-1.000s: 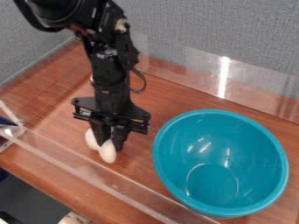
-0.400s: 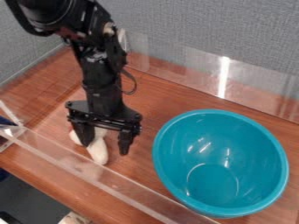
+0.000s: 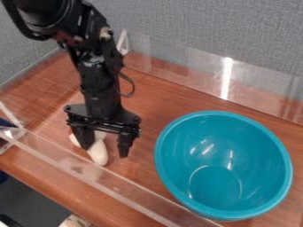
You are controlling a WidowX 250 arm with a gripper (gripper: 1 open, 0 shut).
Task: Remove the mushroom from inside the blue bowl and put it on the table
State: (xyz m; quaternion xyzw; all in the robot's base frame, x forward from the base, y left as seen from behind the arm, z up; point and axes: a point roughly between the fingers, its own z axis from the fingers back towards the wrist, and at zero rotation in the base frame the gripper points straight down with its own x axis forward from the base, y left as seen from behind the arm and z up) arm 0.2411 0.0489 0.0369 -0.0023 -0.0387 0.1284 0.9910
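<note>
Mushroom (image 3: 98,152) lies on table (image 3: 178,89), left of blue bowl (image 3: 225,165). Gripper (image 3: 101,142) points down, jaws spread wide astride mushroom, gripping nothing.

Grey fabric partition wall (image 3: 225,31), clear acrylic side panels (image 3: 254,80)

The black arm (image 3: 92,66) comes down from the upper left and stands almost vertical. Its gripper (image 3: 99,144) points straight down, close above the surface. The two fingers (image 3: 122,144) are spread wide apart, and they clamp nothing between them.
</note>
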